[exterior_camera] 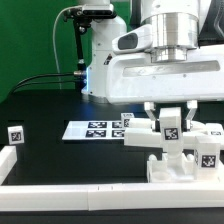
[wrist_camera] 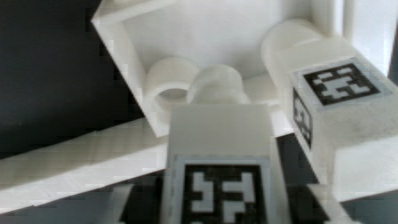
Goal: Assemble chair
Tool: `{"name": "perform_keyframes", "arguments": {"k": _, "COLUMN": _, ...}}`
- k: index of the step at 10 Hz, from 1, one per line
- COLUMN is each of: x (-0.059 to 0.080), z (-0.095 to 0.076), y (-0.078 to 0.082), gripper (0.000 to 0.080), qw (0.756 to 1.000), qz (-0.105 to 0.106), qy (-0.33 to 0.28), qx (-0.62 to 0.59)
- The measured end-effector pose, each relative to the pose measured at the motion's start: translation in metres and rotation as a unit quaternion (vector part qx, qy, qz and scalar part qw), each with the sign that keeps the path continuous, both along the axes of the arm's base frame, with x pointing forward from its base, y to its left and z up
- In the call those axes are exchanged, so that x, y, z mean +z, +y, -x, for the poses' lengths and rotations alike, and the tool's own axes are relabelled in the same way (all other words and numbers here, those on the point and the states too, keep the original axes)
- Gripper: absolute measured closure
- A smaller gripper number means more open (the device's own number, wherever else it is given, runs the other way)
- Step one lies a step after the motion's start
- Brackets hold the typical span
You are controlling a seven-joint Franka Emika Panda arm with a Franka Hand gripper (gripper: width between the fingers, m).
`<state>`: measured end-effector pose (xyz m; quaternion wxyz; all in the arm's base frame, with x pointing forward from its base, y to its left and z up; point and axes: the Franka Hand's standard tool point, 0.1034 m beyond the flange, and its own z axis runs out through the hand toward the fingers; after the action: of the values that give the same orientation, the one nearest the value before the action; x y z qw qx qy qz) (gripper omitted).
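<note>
claw (exterior_camera: 170,117) clenched on a tagged white chair leg (exterior_camera: 170,129), one finger on each side, the leg hanging straight below the wrist. beneath it the partly joined chair (exterior_camera: 185,160) stands on the black desk (exterior_camera: 50,100), near the desk's front edge at the exterior view's right. marker board (exterior_camera: 98,129) lies just beside the chair. a loose tagged part (exterior_camera: 15,133) sits well apart, at the left edge.

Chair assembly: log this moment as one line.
gripper: shut on tagged chair part | part: held over other chair pieces | marker board: apart from gripper
</note>
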<state>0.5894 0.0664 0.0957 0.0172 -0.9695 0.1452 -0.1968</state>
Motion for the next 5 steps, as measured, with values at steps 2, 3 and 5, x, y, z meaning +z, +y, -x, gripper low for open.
{"name": "perform_keyframes", "arguments": {"k": 2, "x": -0.004, "z": -0.007, "y": -0.007, "gripper": 0.0518, "qw": 0.999, "qz": 0.022, "qy": -0.001, "qx": 0.037}}
{"name": "perform_keyframes", "arguments": {"k": 3, "x": -0.004, "z": -0.012, "y": -0.010, "gripper": 0.0518, "qw": 0.998, "qz": 0.030, "qy": -0.003, "qx": 0.049}}
{"name": "perform_keyframes", "arguments": {"k": 5, "x": -0.012, "z": -0.011, "y": -0.016, "gripper": 0.0518, "qw": 0.998, "qz": 0.038, "qy": -0.001, "qx": 0.054}}
